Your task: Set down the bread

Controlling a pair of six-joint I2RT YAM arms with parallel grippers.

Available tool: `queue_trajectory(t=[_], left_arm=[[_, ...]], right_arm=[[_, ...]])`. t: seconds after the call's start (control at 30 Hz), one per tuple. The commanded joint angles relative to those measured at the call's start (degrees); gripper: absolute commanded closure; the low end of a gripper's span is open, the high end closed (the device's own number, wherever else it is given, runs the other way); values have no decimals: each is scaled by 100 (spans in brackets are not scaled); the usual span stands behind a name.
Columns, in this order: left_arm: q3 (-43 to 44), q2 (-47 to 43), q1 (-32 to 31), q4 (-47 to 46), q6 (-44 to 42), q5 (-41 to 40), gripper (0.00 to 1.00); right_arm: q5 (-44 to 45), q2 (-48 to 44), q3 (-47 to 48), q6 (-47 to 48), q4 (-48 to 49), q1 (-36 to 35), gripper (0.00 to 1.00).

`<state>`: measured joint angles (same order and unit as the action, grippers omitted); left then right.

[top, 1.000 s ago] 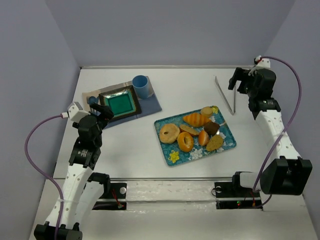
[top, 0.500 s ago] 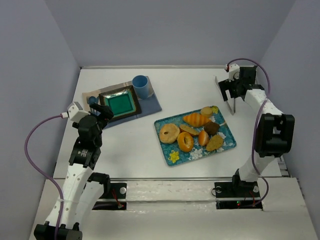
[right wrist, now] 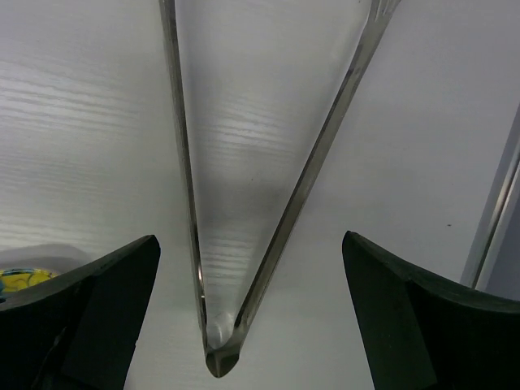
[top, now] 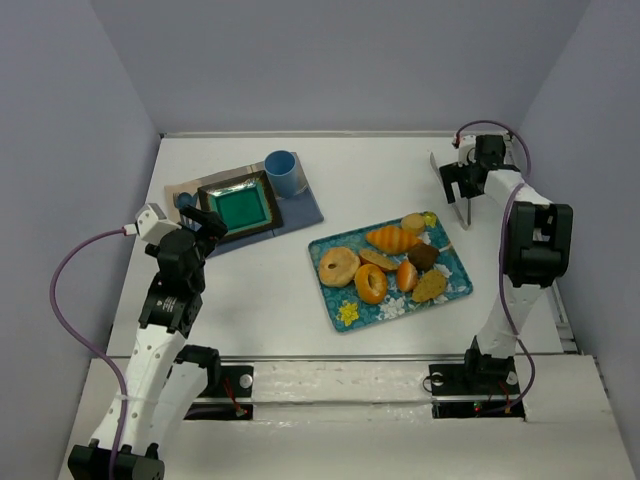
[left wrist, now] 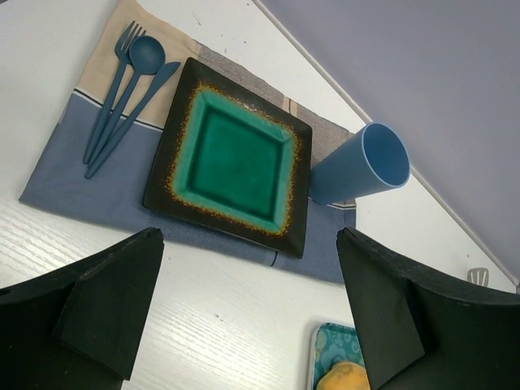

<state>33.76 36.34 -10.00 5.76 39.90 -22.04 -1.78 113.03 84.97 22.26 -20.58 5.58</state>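
Observation:
The bread (top: 371, 283), a small glossy orange ring, lies on the blue patterned tray (top: 455, 283) next to a paler bagel (top: 339, 266) and a ridged croissant roll (top: 392, 238). My right gripper (top: 461, 184) is open and hangs over the metal tongs (top: 450, 188) at the far right. In the right wrist view the tongs' hinge (right wrist: 218, 351) lies between the spread fingers of the gripper (right wrist: 252, 321), untouched. My left gripper (top: 207, 229) is open and empty, just in front of the green square plate (top: 240, 208). The left wrist view shows that gripper (left wrist: 252, 317) open, the plate (left wrist: 236, 166) and the tray's corner (left wrist: 325, 341). The bread is out of both wrist views.
A blue cup (top: 283, 173) stands behind the plate on a blue placemat (top: 305, 208), with blue cutlery (left wrist: 126, 89) at its left end. Several other pastries fill the tray. A yellow item (right wrist: 16, 279) shows at the left edge of the right wrist view. Walls close the table's sides.
The right arm has folded up and swung in, bringing its gripper left and down over the tongs. The left arm and the food have not moved.

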Motion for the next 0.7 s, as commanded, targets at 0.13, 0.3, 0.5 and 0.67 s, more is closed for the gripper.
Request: queue_trajectory(t=[0.13,0.3,0.5,0.67], left_arm=[[26,14,-2,-260,-52,-265,1],[34,5,-2,-251,-44,-301,1],[43,-56,-2,-181,-26,-362,1],[26,-162,-11,-145,-9,-432,1]], right_arm=[[-103,517,441,-318,19,127,0],[-68,939,845,-512,-60,127,0],[55,1405,1259,-951,-95,179,0],[99,1538,1338,-1101,-183,232,1]])
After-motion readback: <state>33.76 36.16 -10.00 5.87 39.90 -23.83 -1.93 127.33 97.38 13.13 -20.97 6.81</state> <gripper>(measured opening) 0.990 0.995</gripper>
